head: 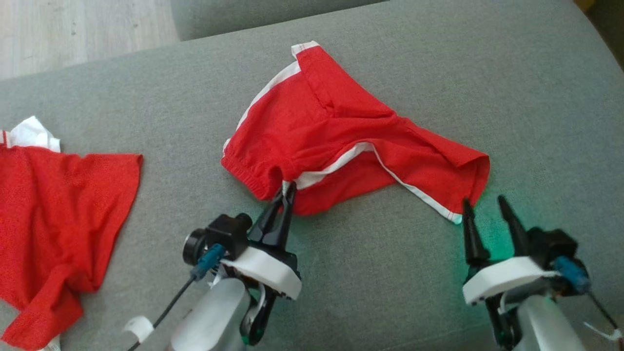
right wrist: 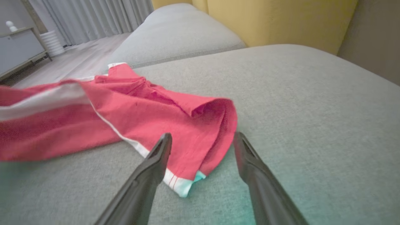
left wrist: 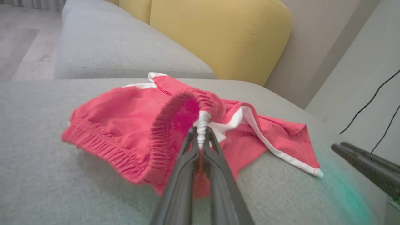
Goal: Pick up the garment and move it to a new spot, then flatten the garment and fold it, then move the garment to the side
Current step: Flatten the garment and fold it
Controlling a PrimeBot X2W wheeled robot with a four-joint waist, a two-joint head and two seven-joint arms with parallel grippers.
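The garment (head: 331,141) is a pair of red shorts with white side stripes, lying crumpled in the middle of the grey cushion (head: 438,63). My left gripper (head: 287,191) is shut on the garment's near waistband edge, where the white stripe bunches between the fingertips (left wrist: 201,137). My right gripper (head: 485,204) stands open just short of the garment's right leg hem. In the right wrist view that hem corner (right wrist: 187,184) lies between the two spread fingers (right wrist: 157,162).
A second red and white cloth (head: 53,219) lies bunched at the cushion's left edge. A yellow back cushion (left wrist: 218,37) rises behind the seat, and a wooden floor (head: 73,29) shows beyond the far left. Another grey seat cushion (right wrist: 175,34) adjoins at the back.
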